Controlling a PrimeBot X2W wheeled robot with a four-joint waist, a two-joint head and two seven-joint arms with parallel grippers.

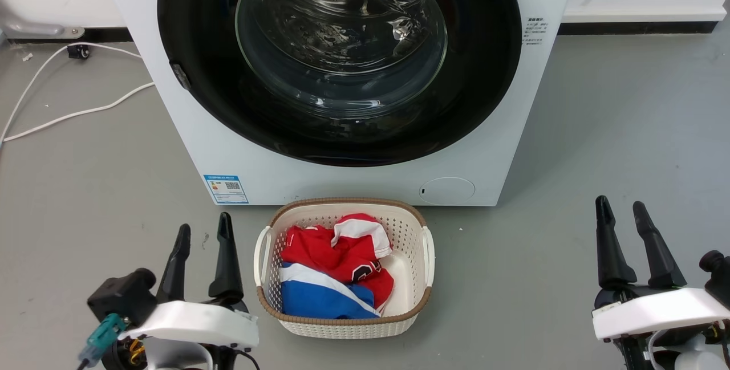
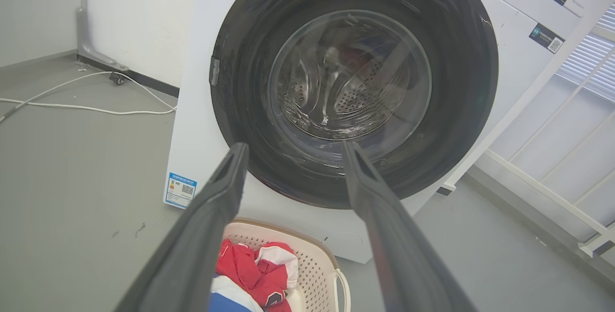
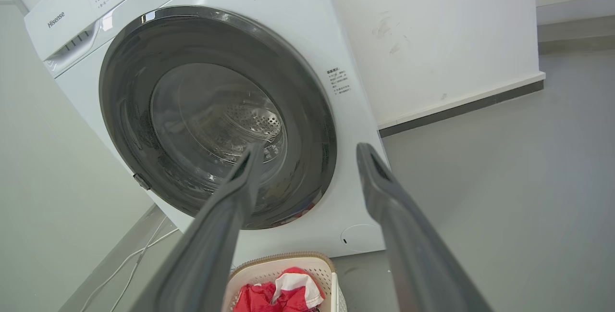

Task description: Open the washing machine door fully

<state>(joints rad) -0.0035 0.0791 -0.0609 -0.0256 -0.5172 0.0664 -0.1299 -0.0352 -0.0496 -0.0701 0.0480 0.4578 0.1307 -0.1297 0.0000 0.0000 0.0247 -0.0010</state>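
The left gripper (image 2: 293, 149), fingers parted, is hovering before the closed round glossy black washing machine door (image 2: 350, 74).

Your left gripper (image 1: 203, 223) sits at the lower left of the head view, its two dark fingers (image 1: 226, 259) spread apart, pointing up the view and holding nothing. Your right gripper (image 1: 620, 203) sits at the lower right in the same pose, parted and empty. The white left wrist (image 1: 194, 321) and right wrist (image 1: 656, 307) lie level, well apart.

White wrists (image 1: 194, 321), long dark fingers (image 1: 226, 261)
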